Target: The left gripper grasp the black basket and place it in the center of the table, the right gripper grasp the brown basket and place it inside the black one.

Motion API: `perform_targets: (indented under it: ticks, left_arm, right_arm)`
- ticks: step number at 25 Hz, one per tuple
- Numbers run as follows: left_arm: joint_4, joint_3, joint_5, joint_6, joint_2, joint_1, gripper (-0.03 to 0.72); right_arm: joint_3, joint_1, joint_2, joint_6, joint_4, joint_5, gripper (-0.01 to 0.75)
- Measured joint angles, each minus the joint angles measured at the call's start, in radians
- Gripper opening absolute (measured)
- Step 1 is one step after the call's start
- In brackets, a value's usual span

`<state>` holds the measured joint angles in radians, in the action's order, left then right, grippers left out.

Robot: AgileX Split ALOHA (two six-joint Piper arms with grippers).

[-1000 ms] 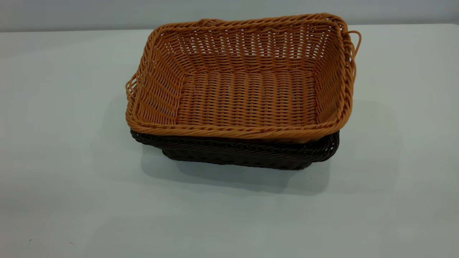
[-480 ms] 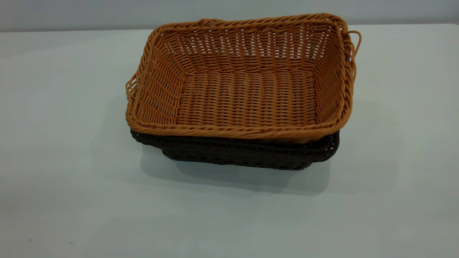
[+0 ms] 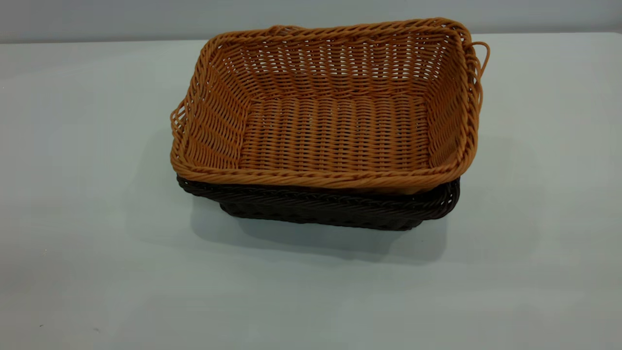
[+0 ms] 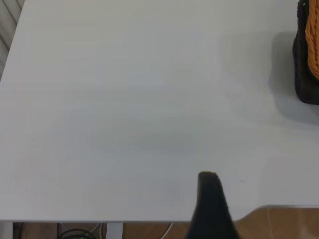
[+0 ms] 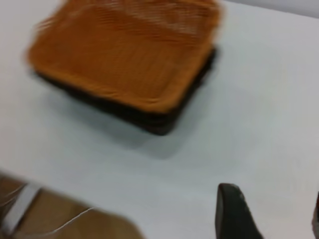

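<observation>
Brown basket (image 3: 335,126) nested inside black basket (image 3: 335,209), mid-counter (image 3: 87,272). Right hand (image 5: 269,214) half open and closing, well clear of both. Left hand (image 4: 212,209): fingers open.

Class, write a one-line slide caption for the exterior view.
Brown basket nested inside black basket on a white table.

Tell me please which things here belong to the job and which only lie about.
Job: brown basket nested in black basket; table; left gripper; right gripper.
Lying about: cables below the table edge.
</observation>
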<state>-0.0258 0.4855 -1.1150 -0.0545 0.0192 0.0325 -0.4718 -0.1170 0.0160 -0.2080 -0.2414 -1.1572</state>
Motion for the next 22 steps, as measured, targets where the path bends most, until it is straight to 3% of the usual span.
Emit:
perform_targets:
  ticks: [3,5,22]
  left_arm:
    - [0.0,0.0,0.0,0.0,0.0,0.0,0.477]
    - [0.0,0.0,0.0,0.0,0.0,0.0,0.477]
    - [0.0,0.0,0.0,-0.001,0.0,0.0,0.475]
  right_arm:
    - [0.0,0.12,0.0,0.064,0.066,0.002,0.279]
    - [0.0,0.159,0.0,0.116,0.122,0.007,0.26]
    - [0.001,0.168,0.0,0.199,0.167,0.01,0.239]
